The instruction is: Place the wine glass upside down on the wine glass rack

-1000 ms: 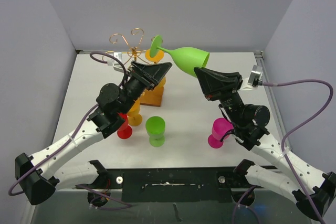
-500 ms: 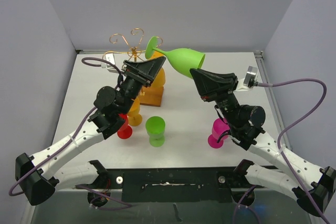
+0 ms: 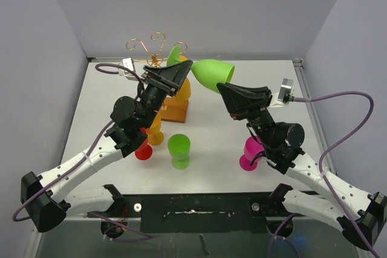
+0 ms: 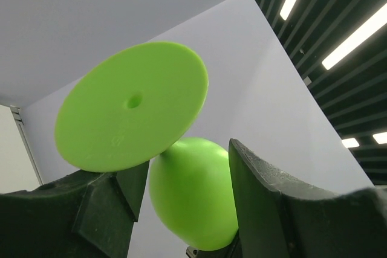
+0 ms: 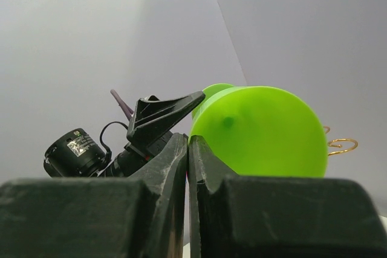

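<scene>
Wine glass: lime green, off the table, lying roughly on its side in the air between the two arms; foot points toward the rack, bowl mouth toward the right arm
Right gripper: fingers pressed flat together at the bowl's rim, with the thin wall pinched between them; it alone bears the glass
Right wrist view: fingertips meet at the bowl's edge; the bowl fills the space beside them
Left gripper: jaws well apart, set on either side of the stem end, gripping nothing
Left wrist view: foot disc hangs over one fingertip, contact cannot be told; the bowl shows through the gap
Wine glass rack: at the back left of the table, gold scrolls above a wooden base; the glass's foot is just beside the scrolls on their right, touching or not cannot be told
Orange glass: over the rack base, partly hidden by the left gripper
On the table: second orange glass, red glass, green glass, magenta glass, all near the arms
</scene>
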`<state>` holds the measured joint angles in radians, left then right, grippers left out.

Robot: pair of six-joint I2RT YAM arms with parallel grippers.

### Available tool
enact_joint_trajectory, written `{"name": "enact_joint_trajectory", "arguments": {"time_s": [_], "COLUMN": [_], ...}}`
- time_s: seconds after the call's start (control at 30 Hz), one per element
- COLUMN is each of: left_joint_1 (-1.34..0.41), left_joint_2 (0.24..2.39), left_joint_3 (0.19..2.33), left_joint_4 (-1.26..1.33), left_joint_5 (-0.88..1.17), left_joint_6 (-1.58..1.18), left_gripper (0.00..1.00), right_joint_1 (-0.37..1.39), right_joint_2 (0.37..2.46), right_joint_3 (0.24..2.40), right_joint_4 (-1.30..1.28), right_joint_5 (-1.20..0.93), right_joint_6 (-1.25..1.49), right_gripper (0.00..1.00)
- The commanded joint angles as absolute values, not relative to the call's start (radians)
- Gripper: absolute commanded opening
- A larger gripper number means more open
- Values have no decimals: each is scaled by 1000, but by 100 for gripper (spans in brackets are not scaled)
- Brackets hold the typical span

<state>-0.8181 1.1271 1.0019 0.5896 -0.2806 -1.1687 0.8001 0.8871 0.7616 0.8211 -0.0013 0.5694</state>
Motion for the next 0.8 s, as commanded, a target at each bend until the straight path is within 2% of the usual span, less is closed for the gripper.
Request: {"name": "enact_joint_trajectory", "arguments": {"time_s": [0.0, 0.33, 0.77], "left_joint_1": [-827, -831, -831], "left_joint_2": [1146, 1173, 1199], "left_joint_3": [1078, 1099, 1126], "left_joint_4": [662, 707, 704], "left_joint_5": [-279, -294, -329], "left_joint_6": [-1172, -1135, -1131], "left_gripper": [48, 32, 21], "right_joint_1": [810, 810, 810], "right_joint_2": [880, 850, 834], "right_joint_3": [762, 734, 736], "right_joint_4": [896, 911, 875], "right_joint_5": [-33, -62, -78], "right_joint_6": [581, 603, 607], "right_gripper": [0, 0, 4]}}
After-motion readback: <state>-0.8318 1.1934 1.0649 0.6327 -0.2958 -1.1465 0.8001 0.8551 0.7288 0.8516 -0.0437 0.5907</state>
